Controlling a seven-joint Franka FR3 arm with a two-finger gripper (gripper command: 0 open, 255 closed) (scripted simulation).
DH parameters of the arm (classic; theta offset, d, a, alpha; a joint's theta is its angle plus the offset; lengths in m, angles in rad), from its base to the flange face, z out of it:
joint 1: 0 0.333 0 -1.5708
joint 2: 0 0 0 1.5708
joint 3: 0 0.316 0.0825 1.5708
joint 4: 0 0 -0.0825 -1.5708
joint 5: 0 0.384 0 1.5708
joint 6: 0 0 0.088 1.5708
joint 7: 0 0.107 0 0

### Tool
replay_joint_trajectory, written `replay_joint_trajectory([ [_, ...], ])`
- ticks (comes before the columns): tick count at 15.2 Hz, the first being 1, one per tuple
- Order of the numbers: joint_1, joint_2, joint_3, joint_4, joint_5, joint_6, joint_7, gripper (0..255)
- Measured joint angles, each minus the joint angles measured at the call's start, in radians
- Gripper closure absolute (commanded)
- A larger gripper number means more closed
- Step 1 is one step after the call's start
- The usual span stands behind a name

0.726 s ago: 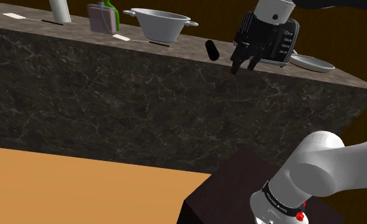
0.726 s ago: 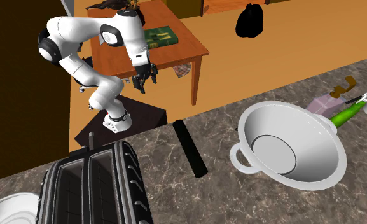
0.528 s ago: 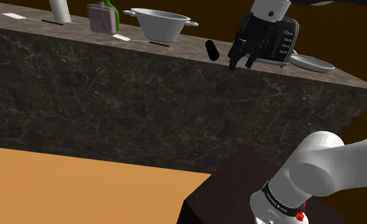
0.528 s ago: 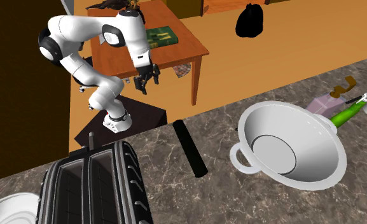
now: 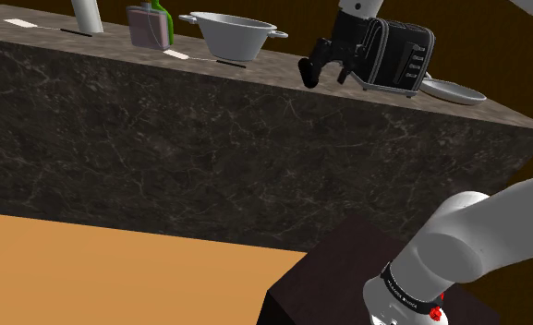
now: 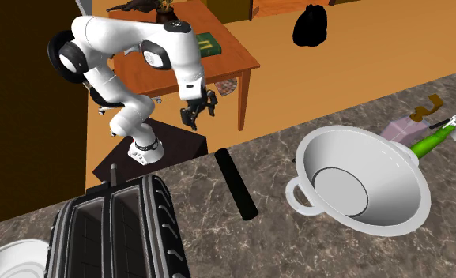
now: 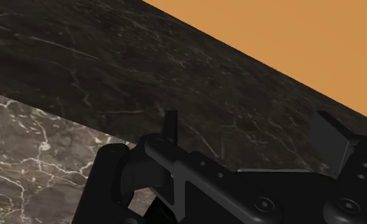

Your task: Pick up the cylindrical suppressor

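The claw (image 5: 329,70), fingers apart, has swung sideways, still well short of the suppressor (image 5: 306,72), which lies on the surface (image 5: 264,66); the grasp is not close yet.

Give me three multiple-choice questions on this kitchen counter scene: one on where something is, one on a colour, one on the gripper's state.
1. The cylinder lies: A inside the pot; B between toaster and pot; C atop the toaster.
2. The cylinder is: A white; B green; C black.
3. The gripper is: A open, empty; B shut on the cylinder; C shut on the pot.
Answers: B, it lies between them; C, black in both exterior views; A, fingers apart in the wrist view, nothing between them.
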Motion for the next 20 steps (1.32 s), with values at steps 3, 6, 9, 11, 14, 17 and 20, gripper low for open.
replay_joint_trajectory([
  [3, -0.02, 0.11, -0.032, 0.1, 0.018, 0.005, 0.01, 0],
  [6, -0.036, 0.217, -0.059, 0.206, 0.044, 0.001, 0.028, 0],
  [9, -0.056, 0.338, -0.091, 0.348, 0.076, -0.027, 0.038, 0],
  [11, -0.071, 0.413, -0.111, 0.431, 0.101, -0.04, 0.044, 0],
  [14, -0.1, 0.536, -0.141, 0.578, 0.146, -0.075, 0.054, 0],
  [17, -0.139, 0.68, -0.166, 0.772, 0.201, -0.137, 0.069, 0],
  [20, -0.156, 0.727, -0.174, 0.813, 0.222, -0.138, 0.074, 0],
])
